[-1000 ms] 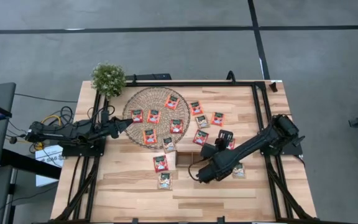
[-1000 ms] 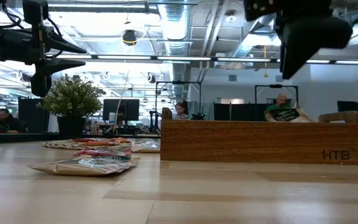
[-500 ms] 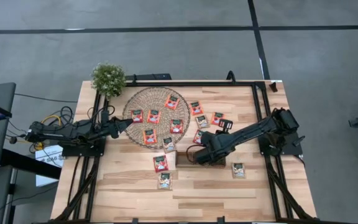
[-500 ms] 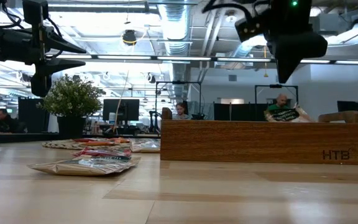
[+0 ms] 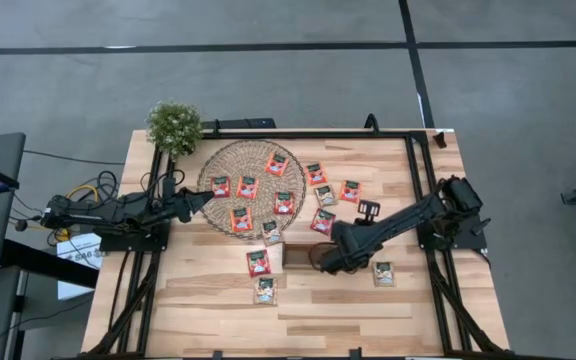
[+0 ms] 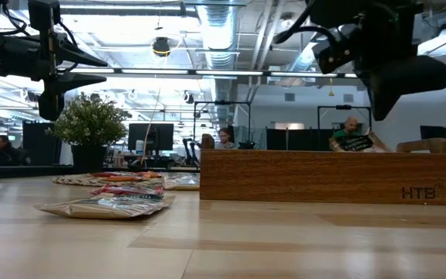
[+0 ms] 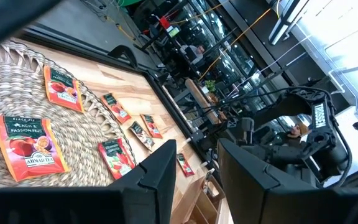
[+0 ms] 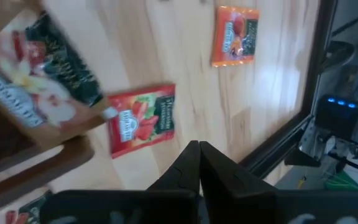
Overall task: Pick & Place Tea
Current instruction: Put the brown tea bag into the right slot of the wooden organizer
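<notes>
While my right gripper (image 5: 320, 263) hangs above the wooden tray (image 6: 327, 177) with its fingertips pressed together on nothing, my left gripper (image 5: 206, 197) waits at the woven mat's (image 5: 230, 160) edge, fingers parted and empty. Tea sachets (image 5: 284, 203) lie scattered flat: several on the mat, more on the bare table (image 5: 368, 310) just beside it, two near the tray's left end, one (image 5: 383, 272) near its right end. I judge them light, thin and pliable, with slick foil faces likely to slide under a pad. Best hold would be across one raised edge, pinching both faces, rather than pressing down on the flat middle.
</notes>
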Robot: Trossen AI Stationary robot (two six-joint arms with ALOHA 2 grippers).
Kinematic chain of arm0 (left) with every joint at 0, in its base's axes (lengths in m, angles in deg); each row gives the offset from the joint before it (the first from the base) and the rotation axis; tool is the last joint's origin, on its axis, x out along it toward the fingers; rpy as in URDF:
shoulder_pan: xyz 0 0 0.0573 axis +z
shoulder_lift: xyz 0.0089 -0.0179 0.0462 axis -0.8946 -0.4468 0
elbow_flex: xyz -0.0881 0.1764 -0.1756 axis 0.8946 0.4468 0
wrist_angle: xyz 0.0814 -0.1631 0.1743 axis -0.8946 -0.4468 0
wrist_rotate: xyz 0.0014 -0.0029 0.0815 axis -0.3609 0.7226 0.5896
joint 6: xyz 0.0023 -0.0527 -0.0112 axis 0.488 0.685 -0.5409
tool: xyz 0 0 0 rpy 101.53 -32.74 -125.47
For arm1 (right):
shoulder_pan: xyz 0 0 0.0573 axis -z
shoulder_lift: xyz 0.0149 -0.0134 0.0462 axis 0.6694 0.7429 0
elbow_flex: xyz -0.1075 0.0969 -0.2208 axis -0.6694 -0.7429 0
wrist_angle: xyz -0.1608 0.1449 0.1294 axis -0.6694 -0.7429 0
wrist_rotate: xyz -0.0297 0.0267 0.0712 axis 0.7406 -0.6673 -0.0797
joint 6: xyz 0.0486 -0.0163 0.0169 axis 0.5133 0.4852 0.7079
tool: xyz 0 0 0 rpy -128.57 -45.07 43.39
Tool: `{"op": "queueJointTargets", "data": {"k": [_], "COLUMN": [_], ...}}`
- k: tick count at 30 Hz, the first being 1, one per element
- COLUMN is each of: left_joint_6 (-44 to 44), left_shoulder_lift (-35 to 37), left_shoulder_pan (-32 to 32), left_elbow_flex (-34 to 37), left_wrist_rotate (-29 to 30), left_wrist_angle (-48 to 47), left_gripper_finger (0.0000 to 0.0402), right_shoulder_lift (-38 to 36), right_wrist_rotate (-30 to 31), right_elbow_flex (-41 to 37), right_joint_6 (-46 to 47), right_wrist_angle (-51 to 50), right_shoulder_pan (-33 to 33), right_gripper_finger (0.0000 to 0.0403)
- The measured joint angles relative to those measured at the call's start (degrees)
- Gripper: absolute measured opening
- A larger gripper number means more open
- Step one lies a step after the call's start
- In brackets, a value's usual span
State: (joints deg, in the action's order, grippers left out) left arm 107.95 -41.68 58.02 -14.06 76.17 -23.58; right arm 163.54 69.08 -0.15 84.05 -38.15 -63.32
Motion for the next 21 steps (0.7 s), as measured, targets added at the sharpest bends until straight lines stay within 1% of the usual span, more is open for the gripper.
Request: {"op": "queueJointTargets", "data": {"k": [6,9,12,16,21], "left_joint_6": [0.0,0.0,0.0,0.0,0.0], "left_shoulder_lift": [0.0,0.0,0.0,0.0,0.0], "left_shoulder_pan": [0.01,0.0,-0.01,0.01,0.01], "left_elbow_flex": [0.0,0.0,0.0,0.0,0.0], "left_wrist_rotate": [0.02,0.0,0.01,0.02,0.02], "left_wrist_angle": [-0.12,-0.14,-0.14,-0.17,-0.19], "left_gripper_finger": [0.011,0.011,0.011,0.011,0.011], "right_shoulder_lift": [0.0,0.0,-0.85,-1.95,-1.76], "right_wrist_rotate": [-0.99,-0.9,0.78,4.65,4.97], "right_elbow_flex": [0.0,0.0,0.0,1.36,1.53], "right_joint_6": [1.26,2.25,3.04,2.88,-1.92], "right_wrist_angle": [-0.11,-1.84,-1.39,-0.6,3.57], "right_shoulder_pan": [-1.66,-2.4,-2.84,-2.27,0.32], "right_gripper_finger": [0.0,0.0,0.0,0.0,0.0]}}
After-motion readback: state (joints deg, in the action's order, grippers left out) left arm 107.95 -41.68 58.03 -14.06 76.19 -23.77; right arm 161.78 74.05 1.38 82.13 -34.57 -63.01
